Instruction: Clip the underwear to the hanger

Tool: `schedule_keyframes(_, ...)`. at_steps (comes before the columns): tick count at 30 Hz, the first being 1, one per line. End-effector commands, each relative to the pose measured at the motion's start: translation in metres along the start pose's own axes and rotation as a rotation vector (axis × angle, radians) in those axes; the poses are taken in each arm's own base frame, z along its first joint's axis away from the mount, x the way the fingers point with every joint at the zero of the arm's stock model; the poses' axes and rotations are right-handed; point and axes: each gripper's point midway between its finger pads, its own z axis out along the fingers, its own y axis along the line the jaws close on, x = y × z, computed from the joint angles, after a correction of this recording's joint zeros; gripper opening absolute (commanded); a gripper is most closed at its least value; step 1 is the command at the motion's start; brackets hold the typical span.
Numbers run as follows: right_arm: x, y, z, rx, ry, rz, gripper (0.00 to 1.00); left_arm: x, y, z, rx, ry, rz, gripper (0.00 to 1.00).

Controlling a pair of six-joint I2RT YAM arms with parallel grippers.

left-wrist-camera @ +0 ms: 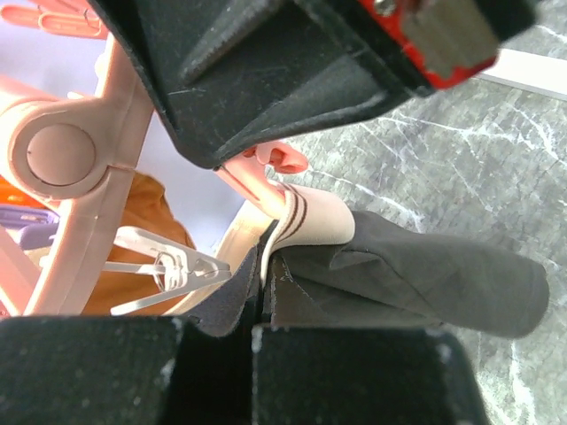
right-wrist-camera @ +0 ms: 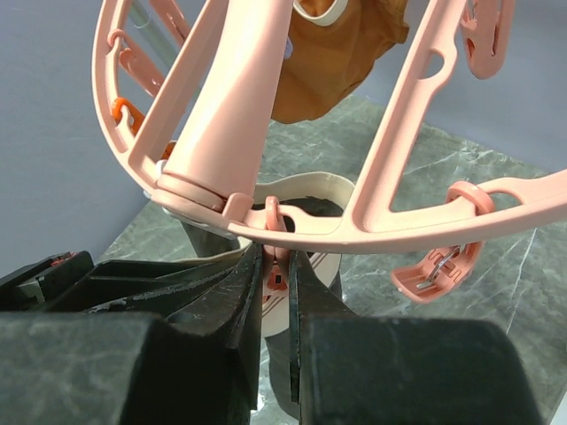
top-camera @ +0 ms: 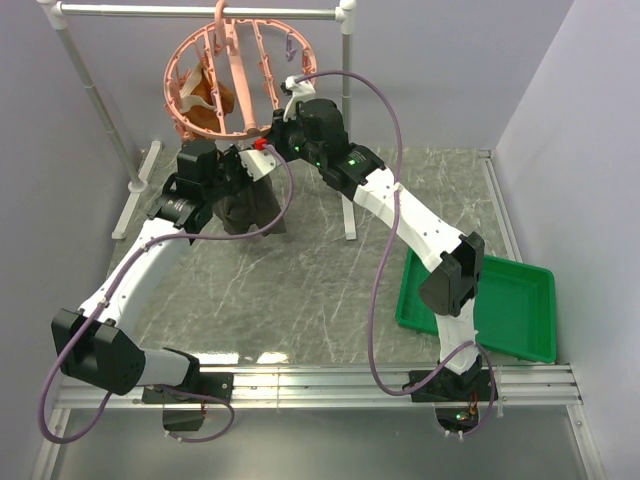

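The hanger (top-camera: 235, 80), a salmon-pink ring (right-wrist-camera: 425, 221), hangs from the rack bar. Below its rim hangs the underwear (top-camera: 252, 205), dark cloth (left-wrist-camera: 407, 274) with a light tan waistband (left-wrist-camera: 310, 217) raised against the ring. My left gripper (left-wrist-camera: 252, 320) is shut on the dark cloth just under the waistband; in the top view it (top-camera: 240, 165) sits at the garment's upper edge. My right gripper (right-wrist-camera: 276, 266) is shut on a small pink clip (right-wrist-camera: 277, 282) hanging from the ring, with the waistband (right-wrist-camera: 301, 190) right behind it. From above, this gripper (top-camera: 266, 145) is at the ring's lower rim.
An orange-brown garment (top-camera: 215, 95) hangs clipped inside the ring. The white pipe rack (top-camera: 200, 12) spans the back, one post (top-camera: 348, 200) beside the right arm. A green tray (top-camera: 480, 300) lies at the right. Other clips (right-wrist-camera: 438, 270) dangle from the ring, including a clear one (left-wrist-camera: 168, 270).
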Motion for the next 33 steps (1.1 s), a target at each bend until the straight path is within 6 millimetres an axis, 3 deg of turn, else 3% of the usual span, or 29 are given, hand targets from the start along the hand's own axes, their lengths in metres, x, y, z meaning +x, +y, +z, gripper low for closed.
schedule_keyframes(1, -0.003, 0.004, -0.003, 0.015, 0.004, 0.003, 0.0, -0.017, 0.014, -0.01, -0.071, -0.039, -0.008, 0.0)
schedule_keyframes(29, 0.021, 0.005, -0.002, 0.018, 0.077, 0.008, 0.0, -0.031, 0.028, -0.006, -0.158, -0.065, -0.036, 0.0)
schedule_keyframes(33, 0.021, 0.008, -0.002, 0.007, 0.077, 0.014, 0.12, -0.033, 0.028, -0.005, -0.155, -0.069, -0.039, 0.0)
